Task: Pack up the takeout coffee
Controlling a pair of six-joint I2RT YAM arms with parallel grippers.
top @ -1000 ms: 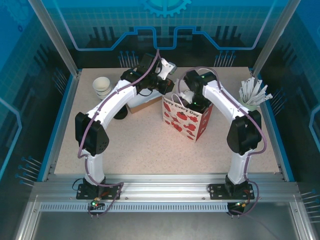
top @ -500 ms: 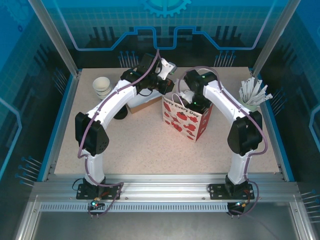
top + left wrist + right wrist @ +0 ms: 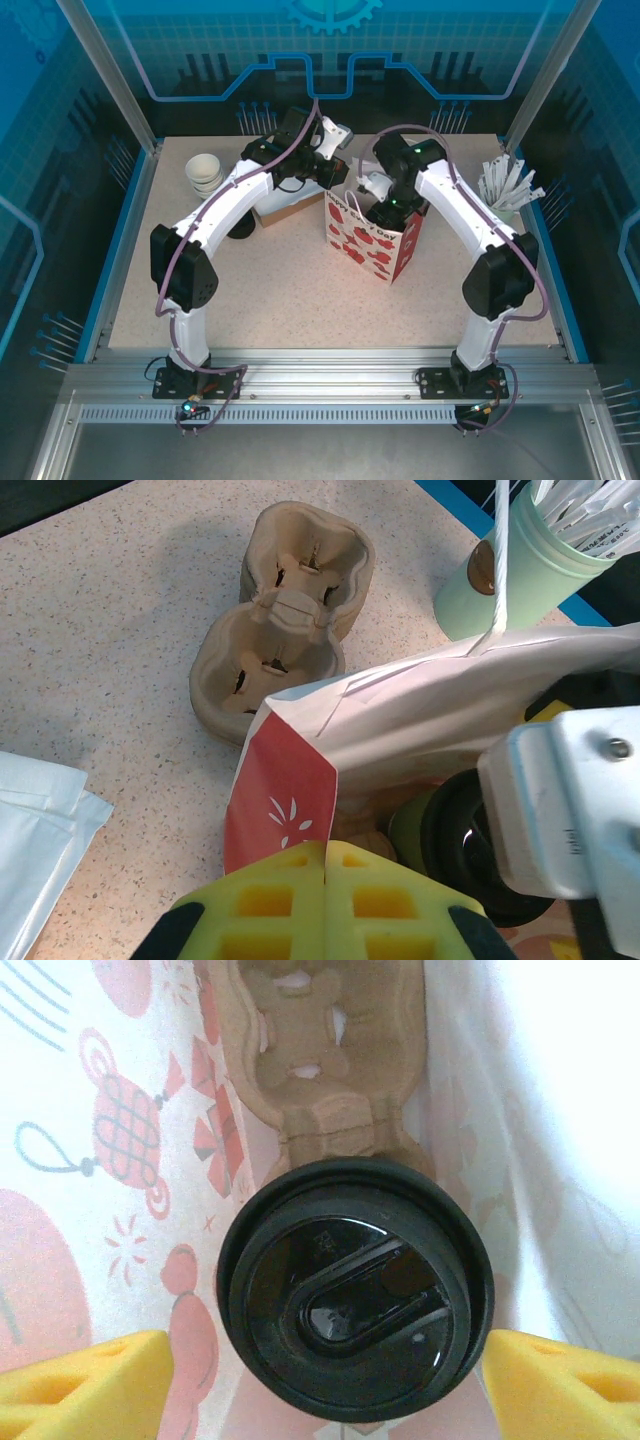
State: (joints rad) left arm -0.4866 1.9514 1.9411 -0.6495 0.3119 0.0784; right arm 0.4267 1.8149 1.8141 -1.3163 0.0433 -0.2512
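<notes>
- We see the takeout coffee point(image 3: 355, 1300) standing upright inside the strawberry-print bag point(image 3: 372, 240), with a cardboard carrier point(image 3: 320, 1050) in the bag too.
- The right gripper point(image 3: 327, 1345) hangs above it, released, its fingers spread wider than the black lid.
- The left gripper point(image 3: 325, 880) is clenched at the bag's rim; we cannot tell whether paper is caught.
- On the table beyond are a second carrier point(image 3: 285, 620) and a pale green cup of sticks point(image 3: 510, 580).

A white paper bag point(image 3: 372, 238) printed with red shapes, its side panel red with a white sprig, an olive-green takeout coffee point(image 3: 355, 1305) with a glossy black lid, a brown pulp cup carrier point(image 3: 283, 610), a pale green cup point(image 3: 505, 585) of white sticks, and a speckled beige table point(image 3: 110, 630).
</notes>
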